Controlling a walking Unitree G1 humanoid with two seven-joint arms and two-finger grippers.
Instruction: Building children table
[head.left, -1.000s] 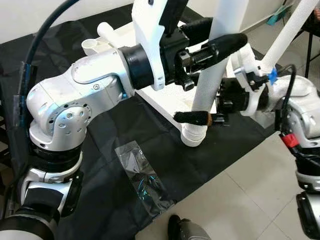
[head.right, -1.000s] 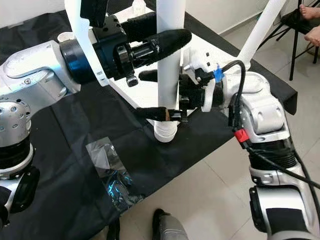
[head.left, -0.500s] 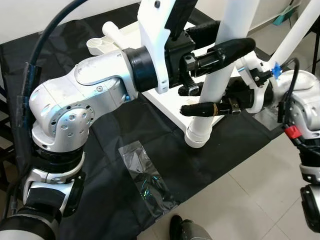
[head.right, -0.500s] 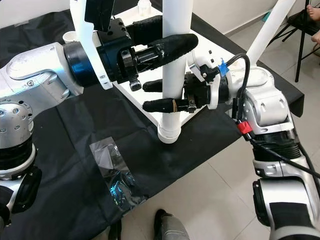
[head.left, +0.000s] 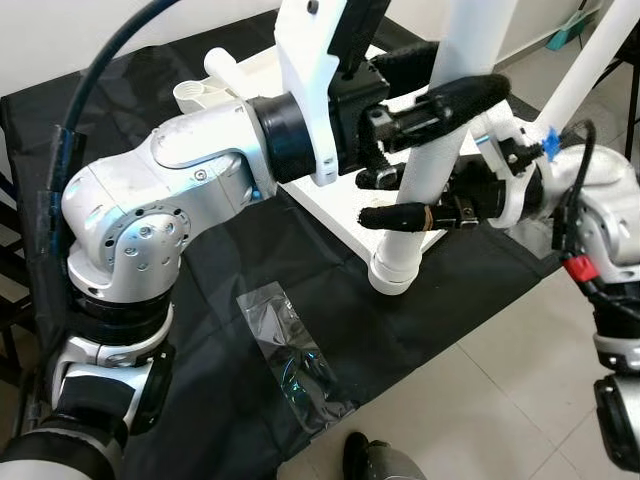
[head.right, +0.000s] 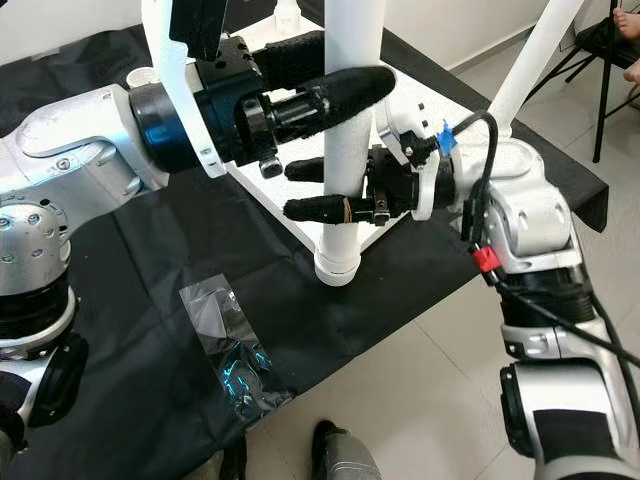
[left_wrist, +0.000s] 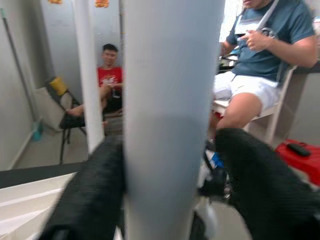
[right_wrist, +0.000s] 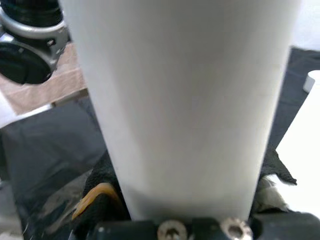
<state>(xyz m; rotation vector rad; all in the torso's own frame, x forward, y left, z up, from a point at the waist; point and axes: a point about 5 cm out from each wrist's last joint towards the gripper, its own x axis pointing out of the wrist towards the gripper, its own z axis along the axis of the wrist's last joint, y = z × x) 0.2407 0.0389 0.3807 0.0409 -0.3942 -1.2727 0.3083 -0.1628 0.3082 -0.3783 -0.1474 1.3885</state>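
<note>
Both grippers are on the same upright white cylindrical table leg: the left gripper clamps it high up, one black finger in front and one behind, and the right gripper grips it lower down, its two black fingers hugging either side of the tube. The leg stands near-vertical, its round lower end in the near corner socket of the white tabletop panel, on the black cloth sheet that covers the table. The flat panel stretches back from the leg on the cloth, and a second white leg rises slanting at the far right. On the cloth to the near left of the held leg sits a crumpled clear plastic bag. Beyond the cloth's near edge, pale floor tiles show. Through the left wrist view, two seated people are in the room behind the leg.
</note>
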